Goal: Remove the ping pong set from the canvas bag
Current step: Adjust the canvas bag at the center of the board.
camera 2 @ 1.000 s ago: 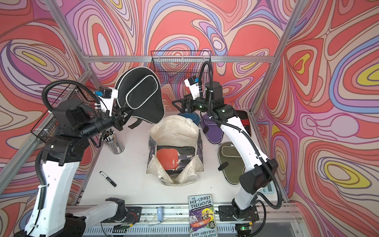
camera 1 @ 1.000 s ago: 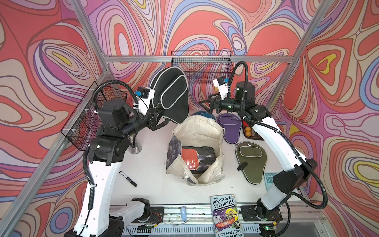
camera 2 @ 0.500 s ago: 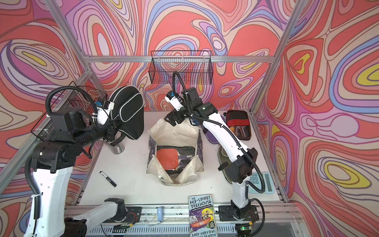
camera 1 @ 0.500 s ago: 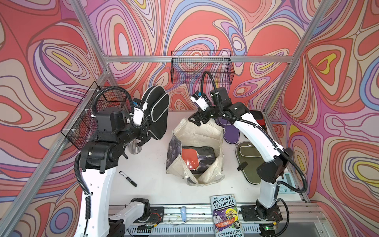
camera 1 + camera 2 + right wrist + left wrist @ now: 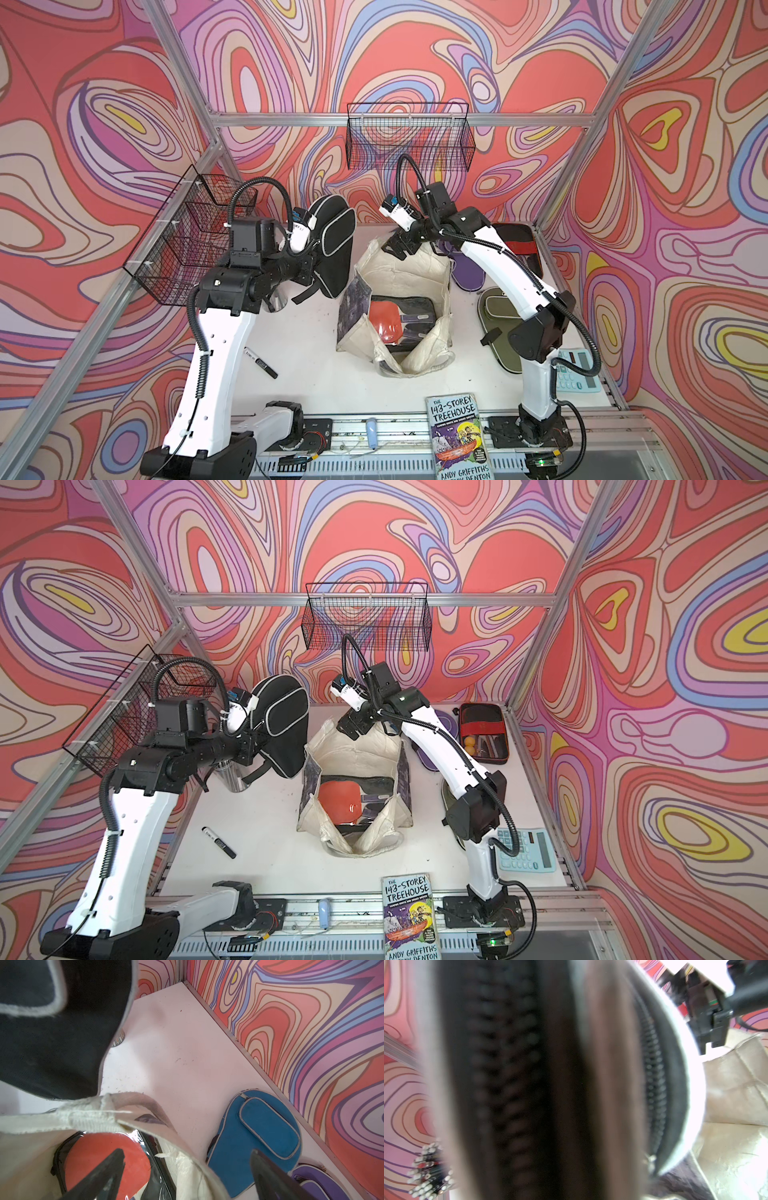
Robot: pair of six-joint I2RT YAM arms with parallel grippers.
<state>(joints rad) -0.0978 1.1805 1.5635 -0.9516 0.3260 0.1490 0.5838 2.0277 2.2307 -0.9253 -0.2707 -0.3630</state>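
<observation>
The cream canvas bag (image 5: 401, 278) (image 5: 357, 754) stands open mid-table. In it lies a black-edged case with a red paddle (image 5: 384, 322) (image 5: 343, 802) (image 5: 104, 1155). My left gripper (image 5: 308, 266) (image 5: 249, 746) is shut on a black paddle cover (image 5: 334, 245) (image 5: 284, 721), held up left of the bag. That cover (image 5: 529, 1084) fills the left wrist view and hides the jaws. My right gripper (image 5: 397, 249) (image 5: 351, 728) (image 5: 187, 1159) hangs open over the bag's far rim (image 5: 87, 1115). Blue (image 5: 255, 1132), purple (image 5: 467, 270) and olive (image 5: 498, 316) covers and a second case (image 5: 484, 733) lie right of the bag.
Black wire baskets hang on the back wall (image 5: 409, 137) and the left wall (image 5: 187, 237). A metal cup (image 5: 235, 777) stands under the left arm. A marker (image 5: 259, 361), a book (image 5: 457, 436) and a pale blue calculator (image 5: 577, 374) lie near the front.
My left arm has lowered the black cover. My right arm has come down over the bag's far rim, still open.
</observation>
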